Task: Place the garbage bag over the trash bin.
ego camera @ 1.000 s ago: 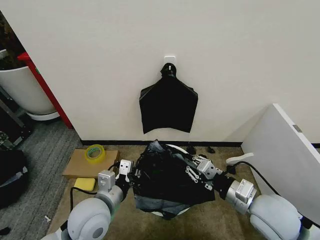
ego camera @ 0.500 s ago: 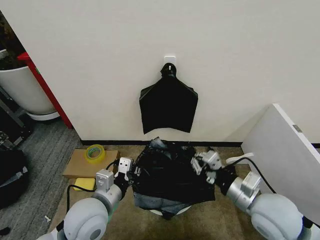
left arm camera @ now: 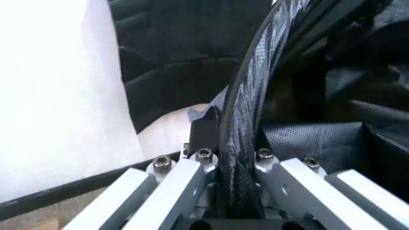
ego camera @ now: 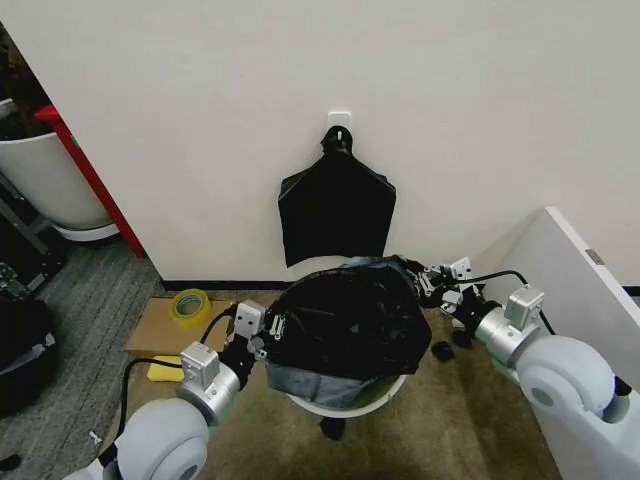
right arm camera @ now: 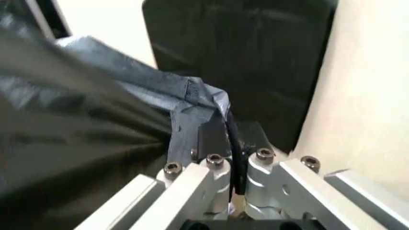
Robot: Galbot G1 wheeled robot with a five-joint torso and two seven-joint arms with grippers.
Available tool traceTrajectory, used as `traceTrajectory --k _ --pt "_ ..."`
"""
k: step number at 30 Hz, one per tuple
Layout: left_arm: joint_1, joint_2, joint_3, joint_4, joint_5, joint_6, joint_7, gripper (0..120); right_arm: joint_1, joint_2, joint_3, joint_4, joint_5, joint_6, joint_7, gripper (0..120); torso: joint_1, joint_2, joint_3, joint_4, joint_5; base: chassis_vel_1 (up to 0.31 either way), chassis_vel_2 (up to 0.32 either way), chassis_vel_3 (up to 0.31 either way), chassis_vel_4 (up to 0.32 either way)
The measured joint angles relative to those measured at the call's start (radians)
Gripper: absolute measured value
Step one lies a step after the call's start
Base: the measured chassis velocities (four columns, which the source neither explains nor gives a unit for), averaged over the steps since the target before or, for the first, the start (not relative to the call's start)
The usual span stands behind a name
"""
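The garbage bag [ego camera: 340,318], glossy black and crinkly, is stretched between both grippers and domes over the trash bin [ego camera: 345,407], whose cream-white rim peeks out under the bag's front edge. My left gripper [ego camera: 262,337] is shut on the bag's left edge, and my right gripper [ego camera: 425,280] is shut on its far right edge, near the wall. In the left wrist view a taut fold of the bag [left arm camera: 252,91] runs between the closed left gripper [left arm camera: 231,148]. In the right wrist view the right gripper [right arm camera: 227,139] pinches a bunched grey-black corner of the bag [right arm camera: 191,96].
A flat black bundle [ego camera: 337,215] hangs on a wall hook right behind the bin. A tape roll [ego camera: 189,303] lies on cardboard [ego camera: 165,330] at the left, by a yellow sponge [ego camera: 165,368]. A white panel [ego camera: 570,290] leans at the right. Small black scraps [ego camera: 440,350] dot the floor.
The left gripper lifted the bag. The right gripper swung right and toward the wall, pulling the bag open into a dome. The bin's rim now shows below it.
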Motion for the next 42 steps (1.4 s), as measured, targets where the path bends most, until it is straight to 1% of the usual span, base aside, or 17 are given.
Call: traceTrajectory --k 4,9,14,19,25,26,27,28,30,31,32,33,34,39,40,41,42 --pt "-0.001 -0.015 -0.004 0.015 -0.015 -0.009 -0.018 1 -0.023 -0.005 0.010 -0.013 0.016 -0.005 -0.029 0 0.000 0.000 0.000 0.0000 -0.0001 0.000 0.000 0.000 0.000" --pt "-0.003 -0.020 -0.005 0.016 -0.053 -0.028 -0.023 1 -0.028 -0.012 0.013 -0.043 0.077 -0.002 -0.078 0 0.000 0.000 0.000 0.0000 -0.0001 0.000 0.000 0.000 0.000" --pt "-0.006 -0.024 0.000 0.001 -0.146 -0.039 -0.030 1 -0.030 -0.016 -0.006 -0.085 0.097 0.031 -0.172 0 0.000 0.000 0.000 0.0000 -0.0001 0.000 0.000 0.000 0.000" --pt "-0.004 -0.030 0.001 0.000 -0.175 -0.041 -0.037 1 -0.033 -0.014 -0.011 -0.117 0.060 0.061 -0.227 0 0.000 0.000 0.000 0.0001 -0.0002 0.000 0.000 0.000 0.000" --pt "-0.007 -0.042 -0.001 0.006 -0.226 -0.020 -0.068 1 -0.056 -0.011 -0.002 -0.142 -0.012 0.091 -0.232 0 0.000 0.000 0.000 0.0000 -0.0003 0.000 0.000 0.000 0.000" --pt "-0.008 -0.045 -0.003 0.008 -0.237 -0.015 -0.076 1 -0.061 -0.008 0.000 -0.143 -0.016 0.092 -0.225 3 0.000 0.000 0.000 0.0001 -0.0003 0.000 0.000 0.000 0.000" --pt "-0.009 -0.050 -0.005 0.011 -0.251 -0.008 -0.085 1 -0.069 -0.001 0.006 -0.143 -0.018 0.098 -0.212 10 0.000 0.000 0.000 -0.0002 0.0000 0.000 0.000 0.000 0.000" --pt "-0.009 -0.051 -0.006 0.013 -0.255 -0.006 -0.088 1 -0.071 0.002 0.008 -0.142 -0.018 0.101 -0.208 11 0.000 0.000 0.000 0.0000 0.0000 0.000 0.000 0.000 0.000" --pt "-0.006 -0.057 -0.012 0.018 -0.270 0.005 -0.100 1 -0.077 0.016 0.015 -0.142 -0.006 0.105 -0.184 18 0.000 0.000 0.000 -0.0003 -0.0003 0.000 0.000 0.000 0.000" --pt "-0.003 -0.060 -0.017 0.022 -0.280 0.013 -0.109 1 -0.079 0.030 0.027 -0.141 0.026 0.105 -0.164 25 0.000 0.000 0.000 0.0002 0.0001 0.000 0.000 0.000 0.000" --pt "-0.003 -0.060 -0.017 0.022 -0.280 0.013 -0.109 1 -0.079 0.030 0.027 -0.141 0.026 0.105 -0.164 25 0.000 0.000 0.000 0.0002 0.0001 0.000 0.000 0.000 0.000" --pt "-0.003 -0.062 -0.020 0.024 -0.285 0.016 -0.114 1 -0.080 0.039 0.041 -0.140 0.054 0.100 -0.147 31 0.000 0.000 0.000 0.0002 -0.0001 0.000 0.000 0.000 0.000" --pt "-0.003 -0.062 -0.021 0.025 -0.286 0.017 -0.115 1 -0.080 0.043 0.047 -0.139 0.063 0.098 -0.140 31 0.000 0.000 0.000 0.0002 -0.0003 0.000 0.000 0.000 0.000" --pt "0.003 -0.074 -0.045 0.031 -0.297 0.036 -0.139 1 -0.092 0.081 0.123 -0.116 0.126 0.075 -0.037 53 0.000 0.000 0.000 -0.0002 -0.0003 0.000 0.000 0.000 0.000" --pt "0.003 -0.074 -0.045 0.031 -0.297 0.036 -0.139 1 -0.092 0.081 0.123 -0.116 0.126 0.075 -0.037 53 0.000 0.000 0.000 -0.0002 -0.0003 0.000 0.000 0.000 0.000" --pt "0.013 -0.081 -0.064 0.027 -0.303 0.040 -0.146 1 -0.096 0.087 0.135 -0.103 0.136 0.071 -0.024 58 0.000 0.000 0.000 -0.0003 -0.0002 0.000 0.000 0.000 0.000" --pt "0.019 -0.085 -0.074 0.024 -0.305 0.042 -0.150 1 -0.098 0.089 0.140 -0.094 0.143 0.068 -0.016 59 0.000 0.000 0.000 -0.0003 -0.0002 0.000 0.000 0.000 0.000"
